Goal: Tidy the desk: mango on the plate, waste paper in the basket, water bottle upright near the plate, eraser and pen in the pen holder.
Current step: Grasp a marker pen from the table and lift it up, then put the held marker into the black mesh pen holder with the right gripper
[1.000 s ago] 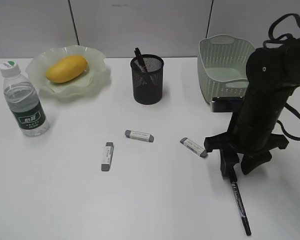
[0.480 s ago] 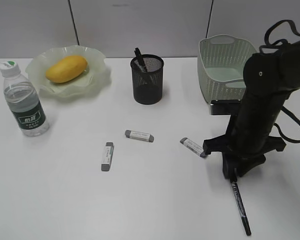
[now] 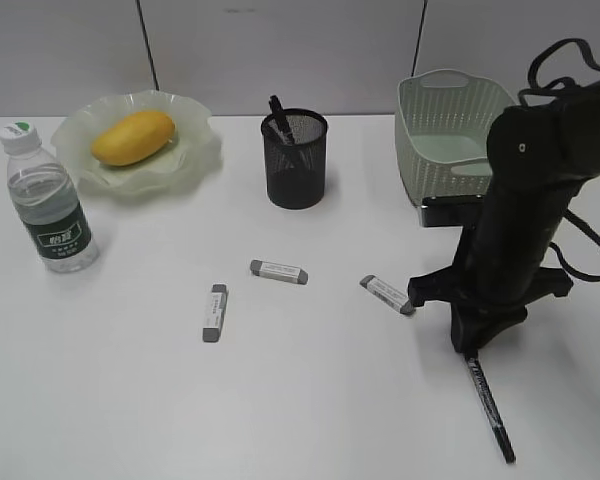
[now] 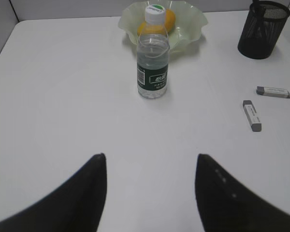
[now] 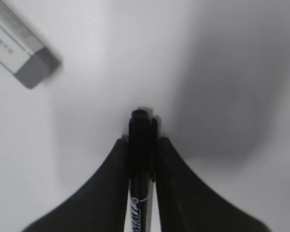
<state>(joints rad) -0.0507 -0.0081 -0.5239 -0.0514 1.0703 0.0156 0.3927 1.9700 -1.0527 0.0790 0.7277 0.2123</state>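
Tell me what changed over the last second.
The right gripper closed its open fingers on the pen, whose free end swung right. The erasers, bottle, mango, plate, holder and basket stayed put.

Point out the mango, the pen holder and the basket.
mango (image 3: 132,137): exterior view, middle of the fruit.
pen holder (image 3: 296,170): exterior view, front mesh wall.
basket (image 3: 442,150): exterior view, front woven-look wall.
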